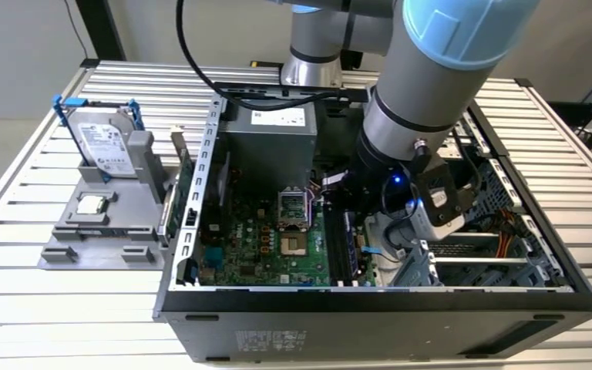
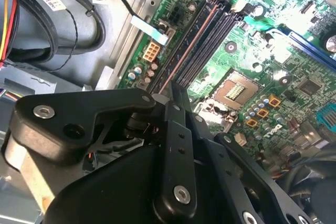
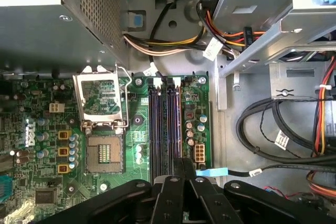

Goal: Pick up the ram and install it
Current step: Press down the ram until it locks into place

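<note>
Both wrist views show the hand (image 3: 181, 174) seemingly clamped on the ram (image 3: 167, 129) over the motherboard (image 3: 121, 129) slots.

Your grey robot arm with pale blue joint caps (image 1: 430, 69) reaches steeply downward from the top of the exterior view, its black wrist section pointing down. Your black gripper (image 3: 178, 174) hangs low, and in both wrist views its jaws stand drawn close together, the dark linkage bars (image 2: 79, 119) folded inward.
</note>
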